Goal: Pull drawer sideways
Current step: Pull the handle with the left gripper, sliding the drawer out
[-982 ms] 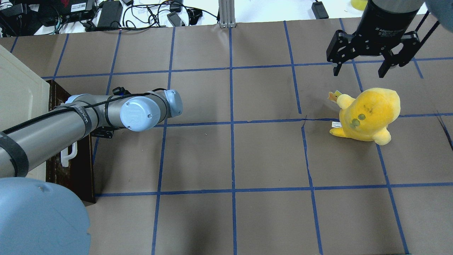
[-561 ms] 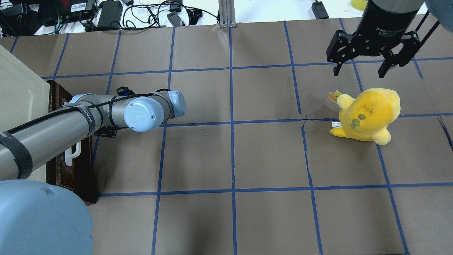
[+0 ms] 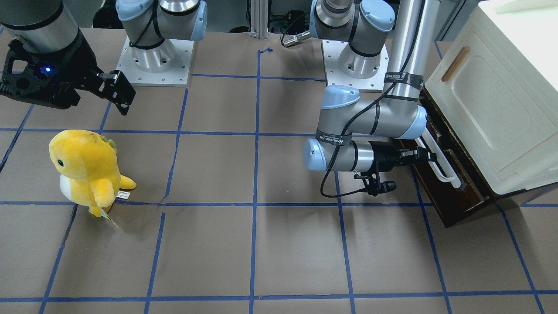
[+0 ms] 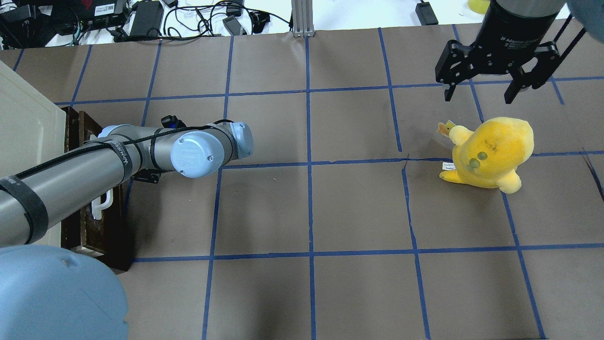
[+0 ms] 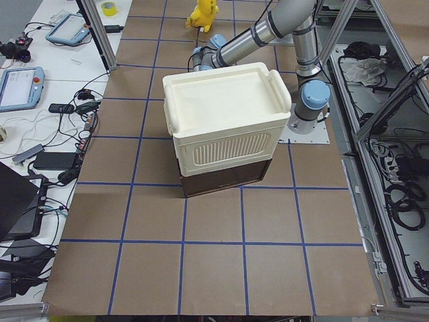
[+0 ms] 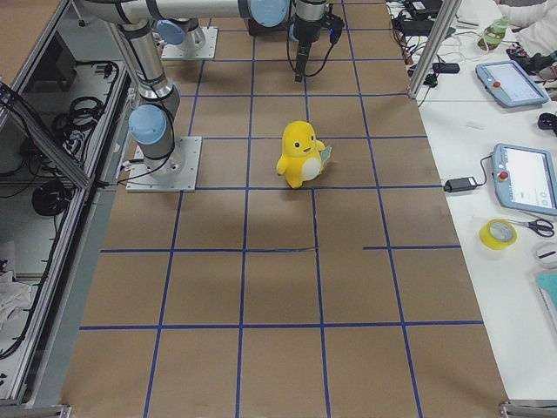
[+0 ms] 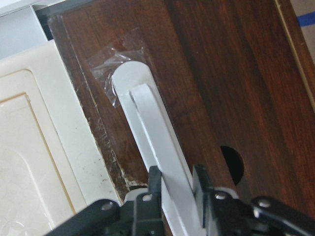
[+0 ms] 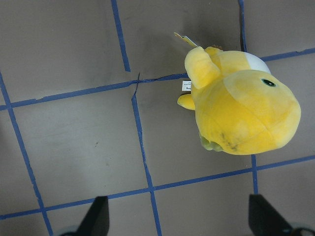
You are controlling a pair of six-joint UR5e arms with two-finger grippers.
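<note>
Left hand (image 7: 177, 181) is clenched on the handle (image 7: 147, 123) of the drawer (image 7: 221, 73). Right hand (image 4: 478, 97) is released, idle. Recommendation: pull straight, level, without twisting the handle.

Brown tabletop (image 4: 264, 212), gridded in blue tape. A yellow plush toy (image 4: 490, 151) stands on the right. At the left edge sits a cream cabinet (image 4: 23, 118), with a dark drawer (image 4: 108, 231) at its foot.

Left gripper (image 7: 177, 183), clamped on white bar handle (image 4: 102, 206), sits further out from cabinet (image 4: 28, 123) than before. Drawer (image 4: 106, 241) stands slightly more open, front shifted toward table centre. Left arm (image 4: 193, 153) displaced same way.
</note>
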